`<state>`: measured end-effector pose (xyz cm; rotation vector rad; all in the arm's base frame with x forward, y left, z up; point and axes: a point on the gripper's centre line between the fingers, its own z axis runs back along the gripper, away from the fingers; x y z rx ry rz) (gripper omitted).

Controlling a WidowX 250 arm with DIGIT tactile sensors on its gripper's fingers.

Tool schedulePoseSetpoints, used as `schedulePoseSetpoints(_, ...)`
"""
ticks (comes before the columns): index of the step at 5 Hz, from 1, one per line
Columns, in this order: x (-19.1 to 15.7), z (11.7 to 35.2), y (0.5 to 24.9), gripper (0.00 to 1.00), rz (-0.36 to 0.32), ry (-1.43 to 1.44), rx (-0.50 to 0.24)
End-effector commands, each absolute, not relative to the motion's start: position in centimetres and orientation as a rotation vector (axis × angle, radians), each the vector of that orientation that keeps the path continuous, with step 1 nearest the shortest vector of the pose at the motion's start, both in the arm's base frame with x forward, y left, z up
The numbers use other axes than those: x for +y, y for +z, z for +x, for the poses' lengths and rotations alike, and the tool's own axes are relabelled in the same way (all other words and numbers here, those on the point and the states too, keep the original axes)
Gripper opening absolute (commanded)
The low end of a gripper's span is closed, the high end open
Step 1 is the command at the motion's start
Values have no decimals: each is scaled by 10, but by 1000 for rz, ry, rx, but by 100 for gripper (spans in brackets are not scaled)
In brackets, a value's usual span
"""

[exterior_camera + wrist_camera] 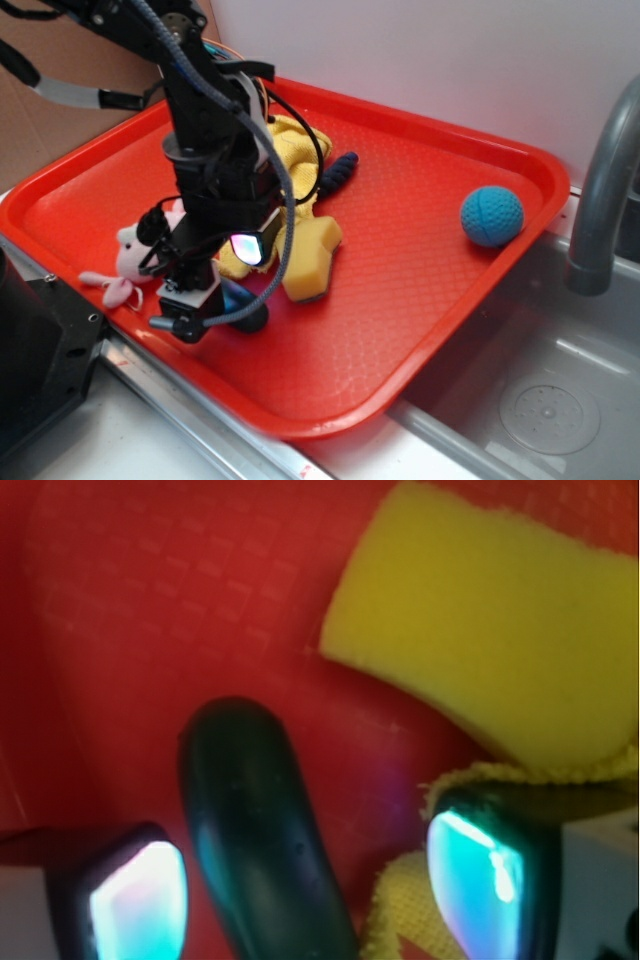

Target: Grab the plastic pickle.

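Two glowing pads of your tool (pixel 300 900) stand spread wide, straddling the plastic pickle (pixel 262 830) lying on the red tray (pixel 420 290) beside the yellow sponge (pixel 490 640); lower straight, then squeeze across its middle.

Kitchen-style setup: red tray (pixel 420 260) beside steel sink (pixel 540 400) and faucet (pixel 600 190).

Red tray (pixel 420 300) with yellow sponge (pixel 312 262), blue ball (pixel 491 216) (well apart), pink plush (pixel 130 262)
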<state>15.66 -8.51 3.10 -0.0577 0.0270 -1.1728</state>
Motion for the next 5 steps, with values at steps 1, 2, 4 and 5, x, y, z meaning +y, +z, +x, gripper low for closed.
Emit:
schedulePoseSetpoints(1,-113,126,3,85,11,-1263,-4)
schedulePoseSetpoints(2,-114,132,5,0,-8,-1267,-27)
schedulePoseSetpoints(4,-89,153,35,0,-94,-1126,9)
schedulePoseSetpoints(5,-66,166,69,0,-118,-957,8)
